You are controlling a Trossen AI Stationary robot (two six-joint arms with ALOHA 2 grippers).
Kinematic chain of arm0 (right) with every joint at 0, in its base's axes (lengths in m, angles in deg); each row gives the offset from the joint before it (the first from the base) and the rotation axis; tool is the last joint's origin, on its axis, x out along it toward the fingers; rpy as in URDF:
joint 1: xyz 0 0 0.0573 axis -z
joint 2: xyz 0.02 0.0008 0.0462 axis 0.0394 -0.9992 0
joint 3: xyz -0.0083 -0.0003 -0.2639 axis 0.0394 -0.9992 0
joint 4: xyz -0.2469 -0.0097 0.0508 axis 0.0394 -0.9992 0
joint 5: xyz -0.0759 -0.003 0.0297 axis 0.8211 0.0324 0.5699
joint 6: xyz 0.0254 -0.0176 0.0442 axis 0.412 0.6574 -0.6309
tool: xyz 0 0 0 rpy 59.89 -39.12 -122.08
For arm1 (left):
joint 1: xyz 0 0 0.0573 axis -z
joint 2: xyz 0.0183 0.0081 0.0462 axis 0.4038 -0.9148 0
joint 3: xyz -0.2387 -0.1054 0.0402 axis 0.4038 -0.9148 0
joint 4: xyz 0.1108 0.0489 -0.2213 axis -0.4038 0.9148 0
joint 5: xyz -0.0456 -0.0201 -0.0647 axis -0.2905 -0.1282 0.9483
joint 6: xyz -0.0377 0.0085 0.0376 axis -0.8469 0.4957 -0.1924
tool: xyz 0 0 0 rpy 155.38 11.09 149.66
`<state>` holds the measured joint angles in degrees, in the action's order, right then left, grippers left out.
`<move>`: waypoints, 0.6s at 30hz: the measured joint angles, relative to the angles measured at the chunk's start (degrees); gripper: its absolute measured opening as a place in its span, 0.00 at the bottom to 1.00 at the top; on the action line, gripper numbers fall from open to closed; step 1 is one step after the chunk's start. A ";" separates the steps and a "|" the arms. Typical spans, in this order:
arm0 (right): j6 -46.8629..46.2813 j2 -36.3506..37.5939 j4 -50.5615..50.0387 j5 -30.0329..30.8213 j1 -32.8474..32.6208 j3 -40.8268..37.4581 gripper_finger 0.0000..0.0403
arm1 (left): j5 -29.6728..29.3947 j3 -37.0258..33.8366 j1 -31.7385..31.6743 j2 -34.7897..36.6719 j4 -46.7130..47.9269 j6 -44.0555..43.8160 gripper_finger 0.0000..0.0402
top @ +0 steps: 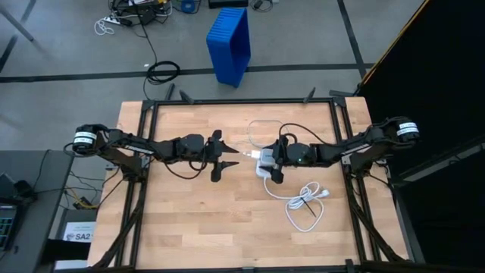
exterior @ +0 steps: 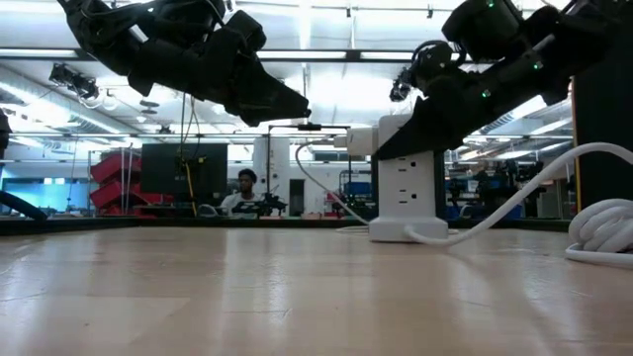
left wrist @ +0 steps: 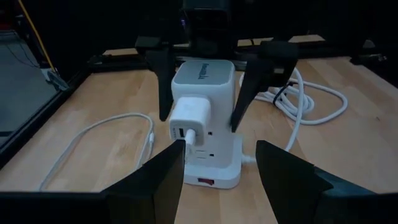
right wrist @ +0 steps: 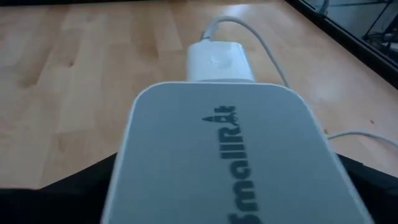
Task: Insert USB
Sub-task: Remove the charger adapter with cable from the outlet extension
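High view, bench: wooden bench (top: pixel 189 227) inside a black frame.
High view, socket block: white socket block (top: pixel 265 161) near the bench's middle, a little toward the right edge.
High view, right gripper: right gripper (top: pixel 277 161) straddles the block, one finger on each side.
High view, left gripper: left gripper (top: pixel 226 158) hangs just beside the block on its left, jaws spread and released, grasping nothing.
High view, USB: thin white USB (top: pixel 258 127) loops from the block toward the far edge.
High view, power cord: thick power cord (top: pixel 303 201) lies coiled toward the near right.
Low view: block stands upright; a white charger (exterior: pixel 358 140) juts from its side toward the left gripper, apart from it.
Left wrist view: charger sits plugged on the block's face; the right fingers (left wrist: pixel 164 84) flank the block, whether pressing it I cannot tell; USB trails across the wood beside it.
Right wrist view: block top fills the frame, charger beyond with the USB leaving it.
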<state>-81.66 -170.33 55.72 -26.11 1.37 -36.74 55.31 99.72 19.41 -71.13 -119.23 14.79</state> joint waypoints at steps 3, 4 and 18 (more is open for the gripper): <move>0.00 0.00 -0.10 -1.25 0.00 0.00 0.74 | 0.00 0.00 0.00 0.00 0.00 0.82 0.46; -0.08 0.00 -0.11 -1.57 0.00 0.00 0.72 | 0.00 0.00 0.00 0.00 -0.02 0.85 0.46; 0.00 0.00 0.02 -2.82 -0.05 0.00 0.65 | 0.00 0.02 0.32 -4.23 -9.73 1.38 0.46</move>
<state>-81.66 -170.33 55.73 -28.92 1.32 -36.74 55.31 99.74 19.73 -75.36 -128.96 16.17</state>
